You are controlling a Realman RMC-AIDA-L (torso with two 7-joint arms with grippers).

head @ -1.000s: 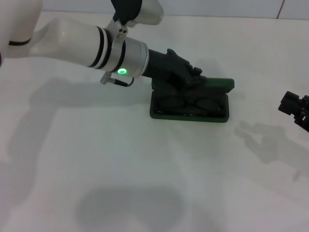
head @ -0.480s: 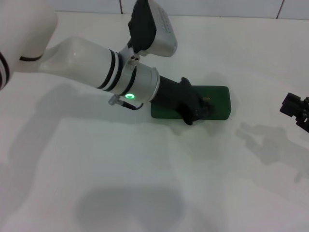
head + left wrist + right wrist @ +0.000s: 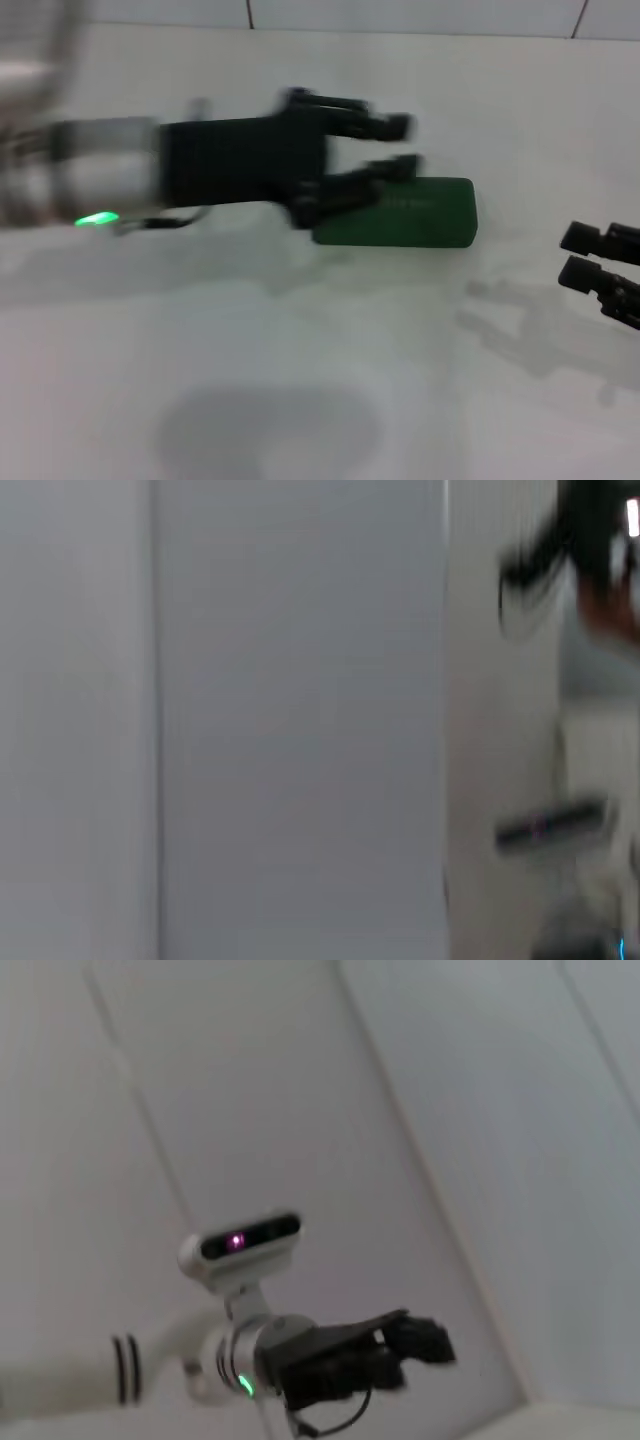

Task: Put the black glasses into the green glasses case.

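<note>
Lying shut on the table (image 3: 300, 380), the green glasses case (image 3: 420, 212) looked rigid, smooth, best grasped across its width; left gripper (image 3: 400, 147) hovered above its left end, fingers spread, empty; right gripper (image 3: 585, 255) idled well right, fingers apart; black glasses unseen.

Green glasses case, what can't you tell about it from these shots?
- The black glasses: unseen; head view shows the green glasses case with its lid shut.
- Case's far-left corner: covered by the open left gripper.
- Lid lettering: blurred.
- Right gripper: cut by the head view's edge.
- Wrist views: no case.
</note>
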